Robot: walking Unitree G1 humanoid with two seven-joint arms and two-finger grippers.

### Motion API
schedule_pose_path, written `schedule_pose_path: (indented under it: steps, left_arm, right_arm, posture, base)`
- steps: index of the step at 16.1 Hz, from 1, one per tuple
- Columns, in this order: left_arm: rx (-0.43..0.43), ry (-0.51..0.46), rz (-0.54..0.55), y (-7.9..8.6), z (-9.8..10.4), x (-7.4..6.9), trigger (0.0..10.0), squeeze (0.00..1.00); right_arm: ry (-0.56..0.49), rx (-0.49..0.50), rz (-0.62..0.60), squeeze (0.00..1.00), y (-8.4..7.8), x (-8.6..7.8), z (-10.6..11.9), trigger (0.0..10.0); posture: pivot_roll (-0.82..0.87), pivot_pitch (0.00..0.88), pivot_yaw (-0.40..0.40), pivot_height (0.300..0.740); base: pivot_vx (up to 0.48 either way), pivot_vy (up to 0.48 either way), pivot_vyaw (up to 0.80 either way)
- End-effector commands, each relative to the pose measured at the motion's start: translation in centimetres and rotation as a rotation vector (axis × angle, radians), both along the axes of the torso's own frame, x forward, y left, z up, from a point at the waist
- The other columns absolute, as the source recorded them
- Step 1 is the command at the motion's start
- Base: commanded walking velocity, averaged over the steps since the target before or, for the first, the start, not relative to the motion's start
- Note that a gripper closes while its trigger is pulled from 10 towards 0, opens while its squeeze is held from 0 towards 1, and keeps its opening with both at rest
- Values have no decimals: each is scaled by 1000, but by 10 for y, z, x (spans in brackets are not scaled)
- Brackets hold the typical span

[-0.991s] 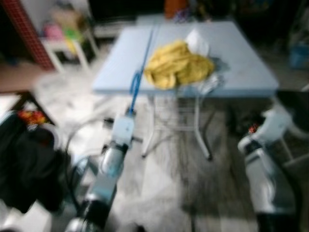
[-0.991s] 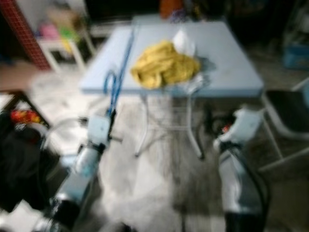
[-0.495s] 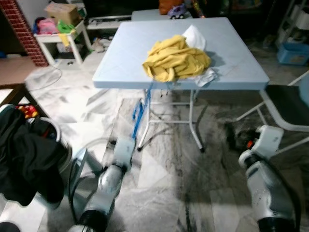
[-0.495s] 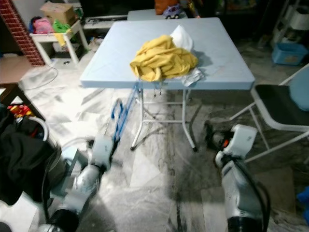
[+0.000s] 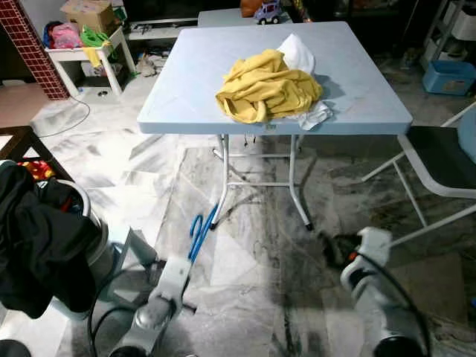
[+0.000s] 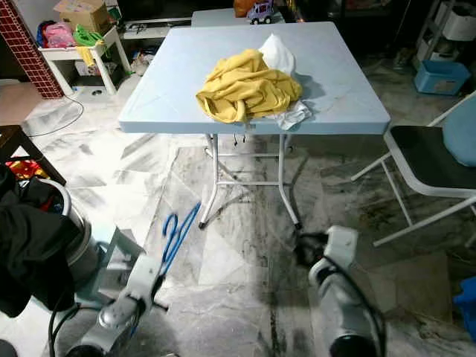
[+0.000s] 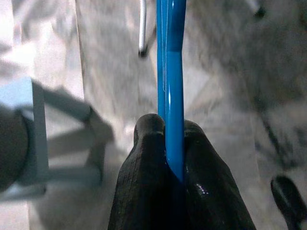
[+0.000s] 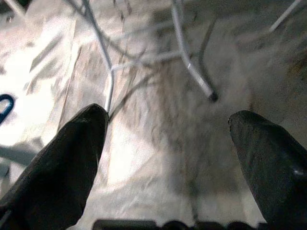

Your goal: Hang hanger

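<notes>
No brand, label or legible writing can be made out on anything in view.

The left gripper (image 7: 173,143) is seen low over the marble floor (image 5: 245,275), its two black fingers (image 7: 146,158) pressed together on the blue hanger (image 5: 199,232). In the left wrist view the hanger's thin blue bars are pinched between the finger pads and run straight out past the tips. In the head views the hanger is held above the floor, slanting forward from the left arm toward the near left leg of the folding table, with its hook partway along, on the left side.

The right gripper (image 8: 168,143) is held low on the right, in front of the table legs; its fingers (image 8: 72,158) are spread wide apart, and nothing is held or touched by them.

A pale blue tabletop (image 5: 201,82) is seen ahead, and on it a crumpled yellow garment (image 5: 266,88) is piled over a white cloth (image 5: 301,53). A white folding chair (image 5: 446,160) with a dark seat stands to the right of the table. Dark clothing (image 5: 37,245) is heaped at the left edge beside the left arm. A small white side table (image 5: 85,52) carrying toys and a box stands at the far left.
</notes>
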State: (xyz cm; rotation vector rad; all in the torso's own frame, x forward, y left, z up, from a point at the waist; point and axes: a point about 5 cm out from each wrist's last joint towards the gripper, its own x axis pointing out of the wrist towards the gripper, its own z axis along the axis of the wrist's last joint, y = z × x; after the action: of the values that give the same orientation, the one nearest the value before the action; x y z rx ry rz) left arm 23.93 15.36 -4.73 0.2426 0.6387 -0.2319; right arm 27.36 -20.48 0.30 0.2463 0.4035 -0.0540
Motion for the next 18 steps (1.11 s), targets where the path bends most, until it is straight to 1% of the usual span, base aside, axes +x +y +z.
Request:
schedule_pose_path:
  steps: [1, 2, 3, 5, 6, 7, 8, 9, 12, 13, 14, 15, 16, 17, 18]
  left_arm:
    - [31, 19, 10, 6, -1, 0, 10000, 0]
    - [34, 31, 14, 6, -2, -1, 10000, 0]
    - [52, 69, 7, 6, -5, -3, 10000, 0]
    - [61, 99, -10, 4, -7, -4, 10000, 0]
    - [73, 132, -48, 2, -10, -7, 10000, 0]
    - [86, 148, -76, 1, -11, -8, 10000, 0]
    - [93, 163, -87, 2, -13, -10, 10000, 0]
    - [97, 171, -85, 4, -13, -10, 10000, 0]
    - [130, 193, -94, 10, -10, -5, 10000, 0]
    - [158, 197, -123, 7, -7, 0, 10000, 0]
    - [171, 195, -143, 3, -4, 5, 10000, 0]
    - [174, 194, -148, 2, -3, 7, 10000, 0]
    - [175, 185, -159, -5, 0, 13, 10000, 0]
    - [166, 181, -164, -12, 1, 15, 10000, 0]
    - [157, 186, -174, -21, -2, 11, 10000, 0]
  right_arm:
    - [32, 1, 4, 0, 6, -2, -7, 10000]
    - [58, -2, 7, 0, 8, -4, -12, 10000]
    - [124, -1, 8, 0, 14, -13, -24, 10000]
    - [185, -28, 31, 0, 20, -23, -36, 10000]
    - [247, -58, 46, 0, 22, -35, -48, 10000]
    - [283, -72, 49, 0, 22, -43, -55, 10000]
    - [320, -103, 69, 0, 22, -53, -62, 10000]
    - [337, -114, 78, 0, 23, -59, -65, 10000]
    - [400, -110, 59, 0, 21, -83, -79, 10000]
    - [448, -112, 32, 0, 18, -99, -87, 10000]
    - [484, -134, 36, 0, 15, -111, -92, 10000]
    - [495, -142, 39, 0, 15, -115, -93, 10000]
    - [514, -157, 50, 0, 13, -121, -96, 10000]
    - [524, -172, 62, 0, 12, -125, -97, 10000]
    - [529, -180, 68, 0, 11, -129, -98, 10000]
  posture:
    - [-123, 65, 41, 740]
    - [-124, 64, 43, 740]
    - [-124, 66, 47, 740]
    - [-129, 73, 56, 740]
    - [-150, 87, 82, 740]
    - [-159, 91, 89, 740]
    - [-166, 96, 96, 740]
    - [-178, 103, 110, 740]
    - [-207, 117, 147, 740]
    - [-226, 121, 153, 740]
    - [-237, 123, 153, 740]
    - [-237, 123, 153, 740]
    - [-244, 118, 151, 740]
    - [-256, 118, 151, 740]
    - [-259, 119, 153, 740]
  base:
    - [0, 0, -575]
    - [0, 0, -800]
    - [0, 0, -800]
    - [0, 0, -800]
    - [0, 0, -800]
    - [0, 0, -800]
    - [0, 0, -800]
    - [0, 0, -800]
    - [0, 0, -800]
    - [0, 0, -800]
    - [0, 0, -800]
    - [0, 0, -800]
    - [0, 0, -800]
    - [0, 0, -800]
    - [0, 0, -800]
